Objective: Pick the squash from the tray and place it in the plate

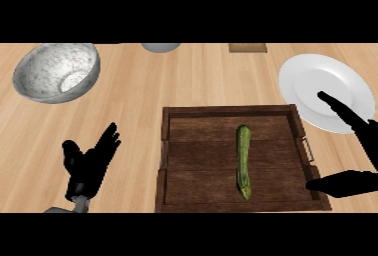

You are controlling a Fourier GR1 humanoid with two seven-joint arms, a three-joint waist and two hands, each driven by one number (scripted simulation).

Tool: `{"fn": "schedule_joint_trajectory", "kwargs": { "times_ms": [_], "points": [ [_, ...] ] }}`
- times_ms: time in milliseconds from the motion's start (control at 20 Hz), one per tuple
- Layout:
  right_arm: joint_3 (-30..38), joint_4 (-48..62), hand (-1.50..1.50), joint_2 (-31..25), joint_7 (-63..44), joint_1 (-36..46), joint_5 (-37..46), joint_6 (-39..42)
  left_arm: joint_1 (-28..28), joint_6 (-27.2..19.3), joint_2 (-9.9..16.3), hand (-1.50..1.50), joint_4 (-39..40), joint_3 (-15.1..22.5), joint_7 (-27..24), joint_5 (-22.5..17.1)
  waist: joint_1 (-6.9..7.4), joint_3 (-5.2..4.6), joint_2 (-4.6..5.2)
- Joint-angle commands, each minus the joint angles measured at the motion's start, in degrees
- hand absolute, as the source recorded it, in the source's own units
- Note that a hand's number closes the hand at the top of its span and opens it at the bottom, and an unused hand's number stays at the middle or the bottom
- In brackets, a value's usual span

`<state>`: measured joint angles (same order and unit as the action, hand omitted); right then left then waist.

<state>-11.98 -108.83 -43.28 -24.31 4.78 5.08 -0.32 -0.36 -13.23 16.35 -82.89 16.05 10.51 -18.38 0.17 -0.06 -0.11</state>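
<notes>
A long thin green squash (243, 162) lies lengthwise in the dark wooden tray (193, 150), a little right of its middle. The white plate (317, 85) sits on the counter at the upper right, beyond the tray's right corner. My right hand (358, 150) is open at the right edge: its fingers stretch up over the plate's lower right part and its thumb reaches toward the tray's near right corner. It holds nothing and is apart from the squash. My left hand (90, 162) is open on the left of the tray, fingers up.
A grey metal bowl (57, 71) stands at the upper left. A grey round object (161, 47) and a brown block (247, 47) show partly at the counter's far edge. The tray has a metal handle (307, 150) on its right side.
</notes>
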Motion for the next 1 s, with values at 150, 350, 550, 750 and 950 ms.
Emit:
{"fn": "schedule_joint_trajectory", "kwargs": {
  "times_ms": [150,350,550,750,950],
  "points": [
    [-7.82,0.63,-1.50,8.75,-10.98,5.64,10.63,1.88,-2.26,3.03,-2.15,0.00,5.41,-1.69,-2.04,1.51,0.00,0.03,0.15],
    [-11.31,-1.26,-1.50,12.68,-18.48,6.39,16.01,3.16,0.02,4.82,-0.45,0.00,2.34,-3.32,-0.43,0.78,-0.04,0.03,0.06],
    [-12.71,6.51,-1.50,17.83,-18.63,10.70,16.46,6.63,-2.25,3.69,-2.59,0.00,5.58,-4.31,-1.41,2.51,0.22,0.04,0.20],
    [-12.42,3.70,-1.50,21.06,-16.71,4.17,18.74,6.94,1.95,4.06,-3.86,0.00,1.22,-3.53,-1.23,4.33,-0.05,0.06,0.06],
    [-12.99,7.46,-1.50,26.77,-15.06,5.50,24.26,6.61,-1.10,3.23,-5.17,0.00,1.39,-5.28,2.22,6.15,-0.07,0.06,0.09]
  ]
}}
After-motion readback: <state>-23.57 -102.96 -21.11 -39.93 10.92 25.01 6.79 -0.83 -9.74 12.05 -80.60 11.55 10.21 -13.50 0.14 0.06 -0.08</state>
